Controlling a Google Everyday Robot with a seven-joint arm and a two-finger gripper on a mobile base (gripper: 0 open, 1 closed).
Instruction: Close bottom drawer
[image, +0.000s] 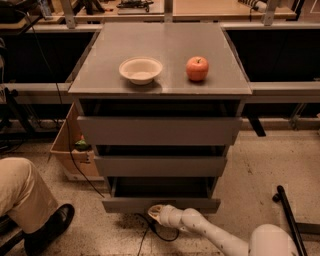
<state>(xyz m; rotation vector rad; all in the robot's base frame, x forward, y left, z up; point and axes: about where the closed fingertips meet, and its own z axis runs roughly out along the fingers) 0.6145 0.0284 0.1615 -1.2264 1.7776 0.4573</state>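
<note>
While the bottom drawer stood pulled out from the foot of the grey bench, its dark interior was left exposed behind the slim front panel. Closure was therefore judged not yet achieved.

Camera view: the tool was found low down, close to the floor. It lay at the lower edge of the bottom drawer's front, a little left of the panel's centre, and appeared to touch or nearly touch it. The white arm was extended toward it from the lower right. Whether the tool was wide or narrow could not be told, and nothing was seen to be held in it.

A white bowl and a red apple were set apart on the bench top. The top drawer front and the middle drawer front were seen above the task drawer. A black cable lay on the floor below the tool, and a cardboard box and a dark shoe were seen at the left.

The approach was judged complete or nearly so. The inward push, by which the front would be brought back under the middle drawer front, was judged to remain.
</note>
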